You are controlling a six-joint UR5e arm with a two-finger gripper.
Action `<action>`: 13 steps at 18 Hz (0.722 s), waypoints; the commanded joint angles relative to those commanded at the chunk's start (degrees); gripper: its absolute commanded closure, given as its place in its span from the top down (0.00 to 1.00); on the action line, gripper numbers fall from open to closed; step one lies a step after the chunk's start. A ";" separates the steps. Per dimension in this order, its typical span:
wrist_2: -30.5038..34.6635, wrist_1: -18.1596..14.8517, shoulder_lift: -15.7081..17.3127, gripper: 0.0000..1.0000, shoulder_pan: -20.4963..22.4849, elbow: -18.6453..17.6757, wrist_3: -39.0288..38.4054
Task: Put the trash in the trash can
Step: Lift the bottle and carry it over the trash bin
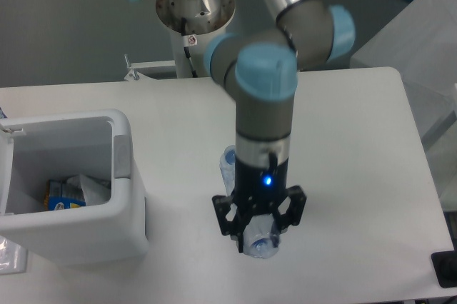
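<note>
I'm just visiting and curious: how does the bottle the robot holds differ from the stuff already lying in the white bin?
The bottle is clear and long, held off the table in the gripper; the trash in the bin is crumpled, whitish with blue and yellow, lying at the bottom. Both look like discarded packaging.

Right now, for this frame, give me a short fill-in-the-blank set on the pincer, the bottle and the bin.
1. The pincer is shut on the clear ____.
2. The bottle is held ____ the table, not lying on it.
3. The trash can stands to the camera's ____ of the pincer.
4. A crumpled wrapper lies ____ the trash can.

Missing words: bottle; above; left; inside
</note>
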 joint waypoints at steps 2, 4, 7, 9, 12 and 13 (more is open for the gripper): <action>-2.19 1.84 1.40 0.60 -0.18 0.18 0.00; -4.21 2.21 2.63 0.60 -0.35 0.88 -0.35; -4.92 2.21 5.09 0.60 -1.23 0.79 -0.70; -5.45 2.21 6.24 0.60 -2.11 0.88 -0.79; -5.45 2.21 7.56 0.60 -3.60 0.62 -0.79; -5.54 2.21 7.65 0.60 -4.30 0.62 -0.79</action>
